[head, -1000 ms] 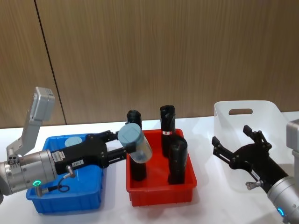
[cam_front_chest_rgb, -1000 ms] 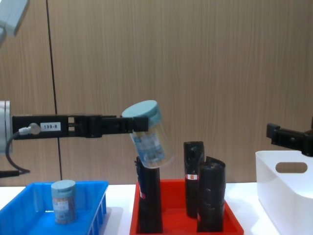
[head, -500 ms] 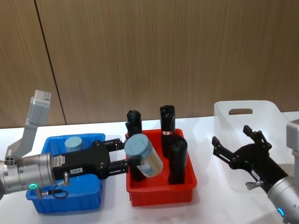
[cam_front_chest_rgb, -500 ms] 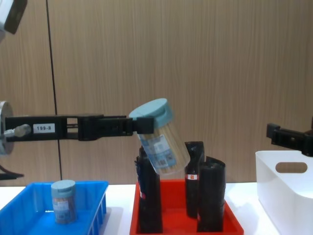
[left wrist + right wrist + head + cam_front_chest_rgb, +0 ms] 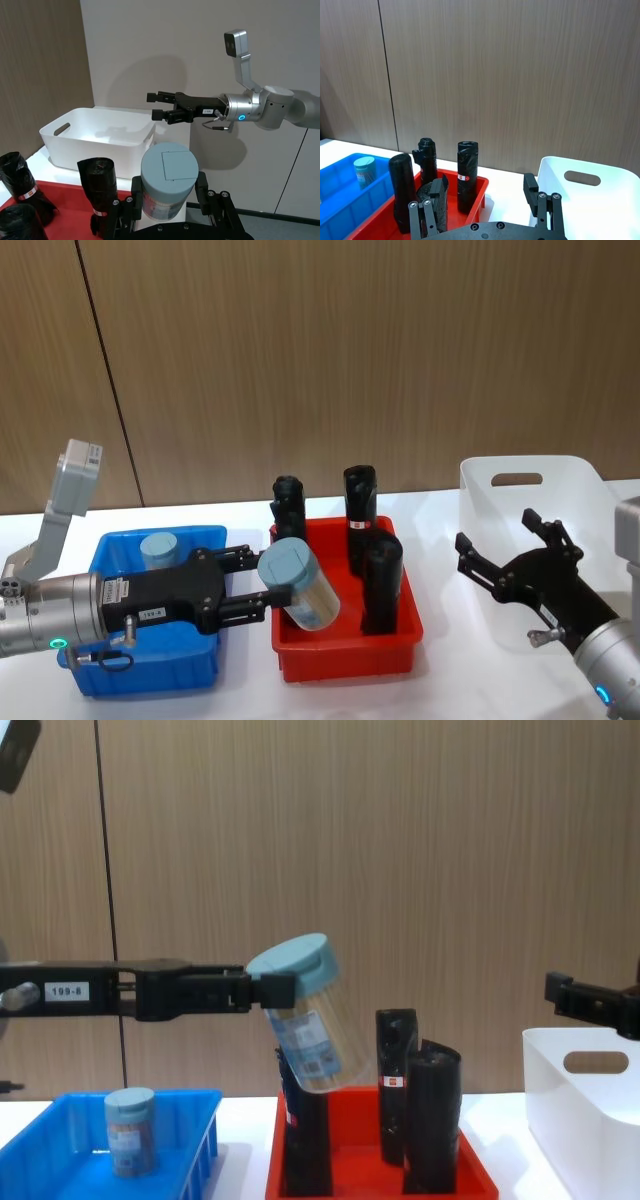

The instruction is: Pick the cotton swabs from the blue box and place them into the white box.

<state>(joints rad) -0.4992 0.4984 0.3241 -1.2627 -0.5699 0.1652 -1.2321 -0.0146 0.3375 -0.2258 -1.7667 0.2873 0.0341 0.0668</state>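
Now your left gripper is clenched on a cotton swab jar just below its pale blue-grey lid. The jar hangs tilted in the air; in the chest view the lid leans toward 10 o'clock and the base toward 4 o'clock. It sits over the 9 o'clock side of the red tray, in front of one of the upright black packs; whether it touches that pack, you can't tell. A second jar stands upright in the blue box, toward the box's 12 o'clock wall. The blue box lies at the tray's 9 o'clock and the white box at its 3 o'clock. Your right gripper hovers by the white box's near left side, fingers spread wide and holding nothing.
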